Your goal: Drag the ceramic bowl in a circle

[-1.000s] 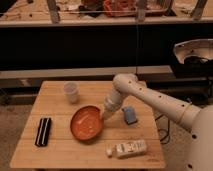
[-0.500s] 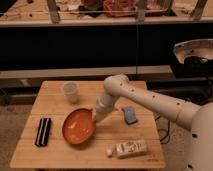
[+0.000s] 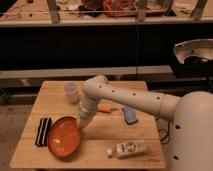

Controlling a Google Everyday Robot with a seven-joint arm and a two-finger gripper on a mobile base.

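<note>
The bowl [image 3: 62, 137] lies at the surface's [image 3: 100, 135] 7 o'clock corner. The pincer [image 3: 80, 124] is at its 1 o'clock rim, closed. Risk: a wide arc could shove the black case [image 3: 44, 132] at 9 o'clock, or overrun the edge.

Table [image 3: 149, 133], wooden top: ceramic bowl [image 3: 64, 137] front left; gripper [image 3: 82, 123] at the bowl's right rear rim. Black bar [image 3: 43, 131] just left of bowl. Cup [image 3: 72, 91] behind bowl. Blue item [image 3: 131, 116] right of centre; bottle [image 3: 127, 148] lying on its side before it.
</note>
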